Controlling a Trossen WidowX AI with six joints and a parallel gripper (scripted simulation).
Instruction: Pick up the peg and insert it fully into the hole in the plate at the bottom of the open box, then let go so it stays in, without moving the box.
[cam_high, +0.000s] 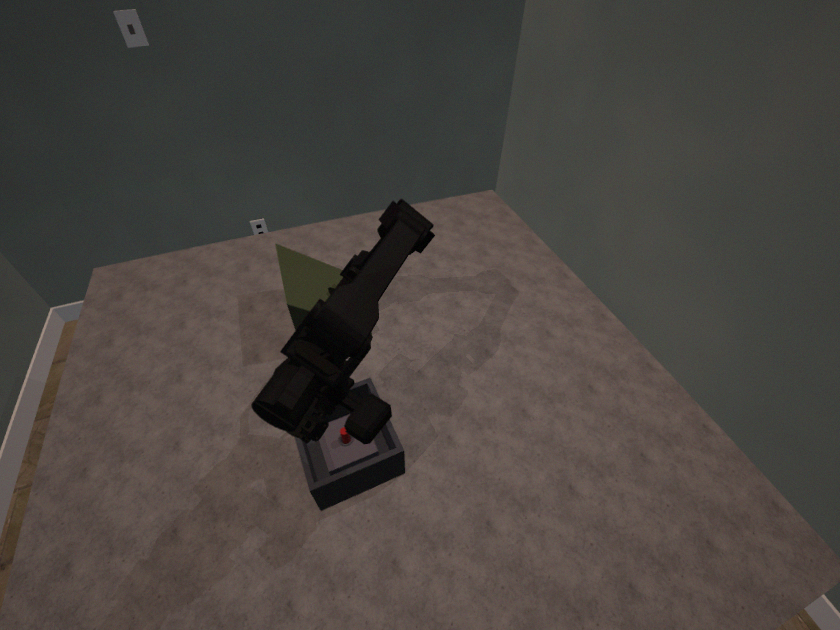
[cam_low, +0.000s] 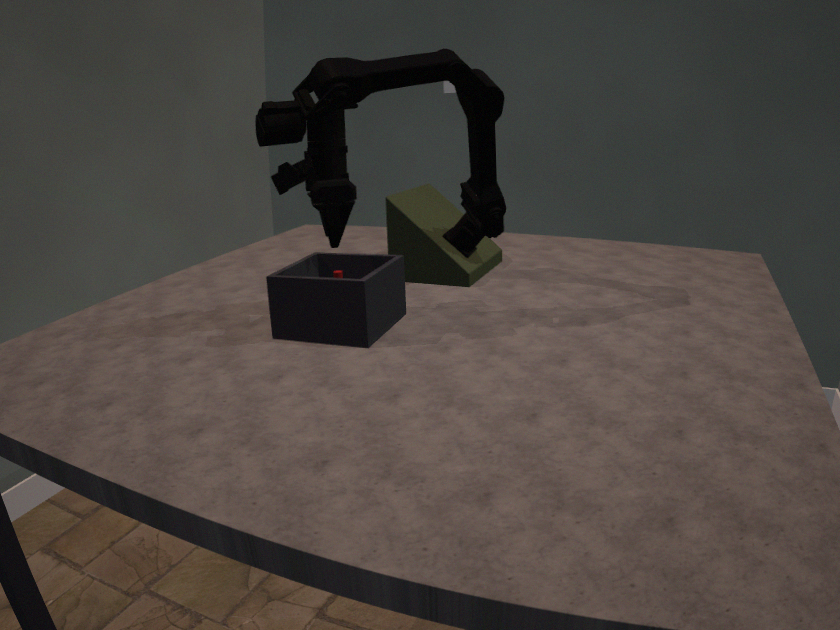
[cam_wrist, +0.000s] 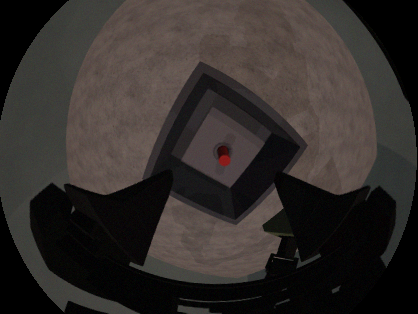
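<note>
The red peg (cam_wrist: 225, 157) stands upright in the middle of the grey plate (cam_wrist: 216, 153) at the bottom of the dark open box (cam_wrist: 226, 144). Its red top also shows in the top view (cam_high: 345, 435) and just above the box's front wall in the exterior view (cam_low: 337, 273). The box (cam_low: 337, 297) sits on the table. My gripper (cam_low: 333, 238) hangs straight above the box, a little above its rim, pointing down. Its fingers are wide open and empty.
A green wedge block (cam_low: 434, 237) stands behind the box by the arm's base. The arm (cam_high: 352, 318) hides the far part of the box in the top view. Walls stand close behind the table.
</note>
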